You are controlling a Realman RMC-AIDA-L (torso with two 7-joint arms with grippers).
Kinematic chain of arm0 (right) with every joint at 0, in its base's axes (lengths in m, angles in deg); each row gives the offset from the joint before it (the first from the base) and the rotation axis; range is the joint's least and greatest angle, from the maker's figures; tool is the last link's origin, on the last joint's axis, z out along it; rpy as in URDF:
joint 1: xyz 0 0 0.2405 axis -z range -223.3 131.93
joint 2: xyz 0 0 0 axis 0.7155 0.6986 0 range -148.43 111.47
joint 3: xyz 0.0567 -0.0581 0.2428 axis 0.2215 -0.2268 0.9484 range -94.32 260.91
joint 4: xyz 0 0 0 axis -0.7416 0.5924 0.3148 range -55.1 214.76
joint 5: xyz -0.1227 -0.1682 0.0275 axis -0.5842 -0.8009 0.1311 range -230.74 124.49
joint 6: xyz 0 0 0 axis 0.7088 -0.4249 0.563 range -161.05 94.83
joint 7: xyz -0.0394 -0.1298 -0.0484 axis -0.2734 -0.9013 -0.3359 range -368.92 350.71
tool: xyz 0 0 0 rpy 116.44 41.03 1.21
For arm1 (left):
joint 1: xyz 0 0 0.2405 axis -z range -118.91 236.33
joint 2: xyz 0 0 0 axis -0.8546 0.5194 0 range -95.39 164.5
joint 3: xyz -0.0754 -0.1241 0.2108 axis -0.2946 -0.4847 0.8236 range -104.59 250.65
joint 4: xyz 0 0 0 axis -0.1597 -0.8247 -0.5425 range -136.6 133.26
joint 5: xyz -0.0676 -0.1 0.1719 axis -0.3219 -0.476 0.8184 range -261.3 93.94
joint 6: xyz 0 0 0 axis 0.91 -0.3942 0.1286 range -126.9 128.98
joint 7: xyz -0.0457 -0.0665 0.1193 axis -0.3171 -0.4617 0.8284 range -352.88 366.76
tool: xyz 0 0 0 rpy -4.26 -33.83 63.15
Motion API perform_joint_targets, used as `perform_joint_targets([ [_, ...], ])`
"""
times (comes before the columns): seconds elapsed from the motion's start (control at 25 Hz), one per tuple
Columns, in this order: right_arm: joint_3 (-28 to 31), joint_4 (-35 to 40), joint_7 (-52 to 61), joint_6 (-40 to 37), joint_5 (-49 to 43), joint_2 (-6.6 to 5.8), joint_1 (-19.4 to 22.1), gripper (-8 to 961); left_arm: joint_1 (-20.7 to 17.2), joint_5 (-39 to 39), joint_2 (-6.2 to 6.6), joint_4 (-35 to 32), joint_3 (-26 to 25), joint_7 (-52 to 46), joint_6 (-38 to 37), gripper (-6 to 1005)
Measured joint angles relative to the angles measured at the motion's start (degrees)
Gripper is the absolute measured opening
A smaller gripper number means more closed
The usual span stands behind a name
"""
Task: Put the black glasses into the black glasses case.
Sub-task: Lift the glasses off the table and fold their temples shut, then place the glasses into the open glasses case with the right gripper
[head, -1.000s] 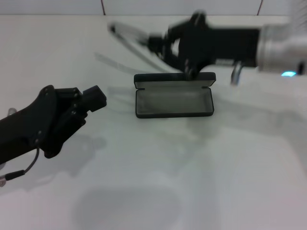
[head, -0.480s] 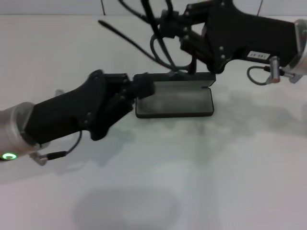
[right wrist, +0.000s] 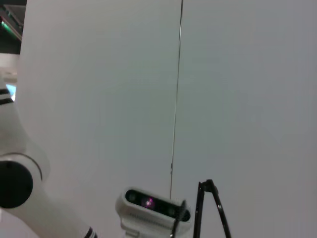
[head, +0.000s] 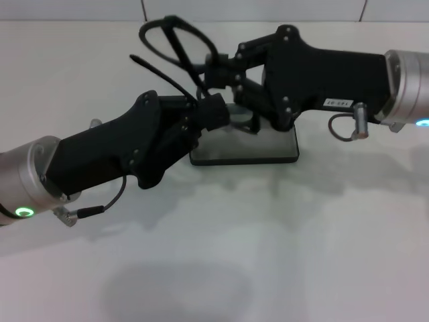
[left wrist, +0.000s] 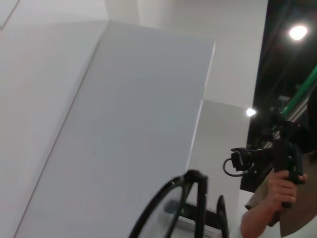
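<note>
Gripping black glasses [head: 175, 41] above black glasses case [head: 268, 151], right pincer [head: 213, 69], left pincer [head: 216, 113] state unclear

On the white table [head: 335, 255] the black glasses case [head: 268, 149] lies open, and both arms partly cover it. The left gripper [head: 213, 114] reaches from the left and the right gripper [head: 216, 72] from the right; they meet above the left end of the case. The black glasses [head: 175, 41] are lifted in the air between them, with the lens frame at the top and one temple arm pointing left.
</note>
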Motion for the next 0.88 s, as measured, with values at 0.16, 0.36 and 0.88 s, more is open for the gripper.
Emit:
perform_joint_targets([
  [0.16,-0.7,-0.4,0.0,0.6,-0.8,-0.02,-0.4,73,0.0,-0.2,0.0,0.1,-0.1,-0.2,0.7,32],
  [0.36,-1.6,-0.6,0.0,1.2,-1.2,0.01,-0.7,74,-0.1,-0.3,0.0,0.1,-0.7,-0.6,1.2,32],
  [0.88,-1.5,3.2,0.9,7.8,-7.0,-0.52,0.9,74,-2.8,2.6,2.16,-0.5,-0.3,-0.9,0.3,32],
])
